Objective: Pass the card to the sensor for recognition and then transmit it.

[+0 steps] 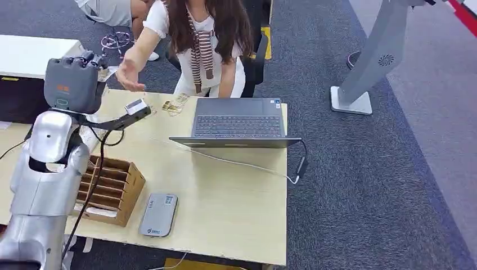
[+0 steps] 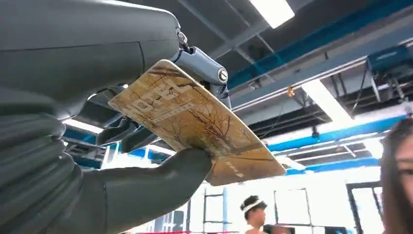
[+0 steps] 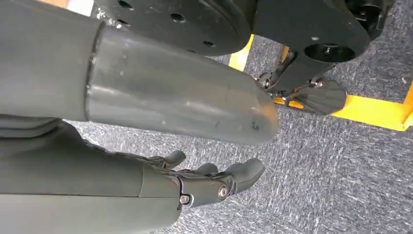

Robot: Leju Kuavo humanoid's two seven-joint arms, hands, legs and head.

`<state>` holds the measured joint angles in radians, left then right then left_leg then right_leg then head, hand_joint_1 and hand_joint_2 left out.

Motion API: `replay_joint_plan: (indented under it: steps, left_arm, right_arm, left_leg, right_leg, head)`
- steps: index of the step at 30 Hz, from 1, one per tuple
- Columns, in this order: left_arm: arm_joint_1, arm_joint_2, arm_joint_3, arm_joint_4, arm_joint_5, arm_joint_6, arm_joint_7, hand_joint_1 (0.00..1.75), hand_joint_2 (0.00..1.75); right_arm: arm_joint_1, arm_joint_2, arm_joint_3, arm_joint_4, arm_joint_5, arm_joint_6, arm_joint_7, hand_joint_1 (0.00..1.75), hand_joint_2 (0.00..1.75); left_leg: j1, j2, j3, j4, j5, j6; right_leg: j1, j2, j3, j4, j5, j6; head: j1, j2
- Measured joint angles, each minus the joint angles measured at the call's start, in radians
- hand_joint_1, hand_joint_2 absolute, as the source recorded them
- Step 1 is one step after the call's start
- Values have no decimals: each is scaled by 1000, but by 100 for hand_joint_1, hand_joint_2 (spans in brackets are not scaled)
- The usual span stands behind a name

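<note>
My left hand (image 1: pixel 74 84) is raised above the table's far left corner. It pinches a tan card (image 2: pixel 195 122) with a brown branch pattern between thumb and fingers (image 2: pixel 146 187); the card's free end sticks out past the hand. A person (image 1: pixel 205 39) behind the table stretches an open hand (image 1: pixel 128 76) towards my left hand, close to it but apart. A flat grey sensor (image 1: pixel 158 215) lies on the table near its front edge. My right hand (image 3: pixel 214 180) hangs over grey carpet, fingers loosely apart, holding nothing.
A cardboard slotted box (image 1: pixel 109 188) stands beside the sensor at the front left. An open laptop (image 1: pixel 239 121) with a trailing cable sits at the back of the table (image 1: pixel 225 197). Small tan items (image 1: pixel 174 105) lie near the far edge. A grey stand (image 1: pixel 365 73) rises on the right.
</note>
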<state>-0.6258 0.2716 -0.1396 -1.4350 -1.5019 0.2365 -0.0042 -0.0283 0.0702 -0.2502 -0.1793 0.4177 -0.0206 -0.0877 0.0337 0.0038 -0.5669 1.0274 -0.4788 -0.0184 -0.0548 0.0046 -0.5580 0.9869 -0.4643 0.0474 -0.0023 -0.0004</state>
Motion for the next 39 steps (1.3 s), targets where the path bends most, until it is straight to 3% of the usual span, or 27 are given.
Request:
replay_joint_plan:
  steps: [10,11,29,33,39]
  left_arm:
    - [-97,-5,0,167,-6,5,25,175,175]
    - [-99,-6,0,174,-6,5,26,0,175]
    - [-83,-19,0,219,3,31,32,0,175]
    - [34,-24,4,114,70,88,-14,0,175]
    - [297,-35,40,-122,150,183,-77,0,175]
  right_arm:
    - [-1,0,2,0,9,1,2,0,0]
    - [-1,0,2,0,9,2,2,0,0]
    - [-1,0,1,0,9,2,3,0,0]
    - [0,0,-5,0,2,0,3,0,0]
    - [4,0,-31,0,-17,-11,2,0,0]
  left_leg:
    - [0,0,-1,0,0,0]
    - [0,0,-1,0,0,0]
    - [0,0,-2,0,0,0]
    - [0,1,-3,0,0,0]
    - [0,2,-3,0,-2,0]
  right_leg:
    - [0,0,-1,0,0,0]
    - [0,0,-1,0,0,0]
    - [0,0,-2,0,0,0]
    - [0,1,-2,0,0,0]
    - [0,2,-3,0,-1,0]
  head:
    - [0,0]
    - [0,0]
    - [0,0]
    - [0,0]
    - [0,0]
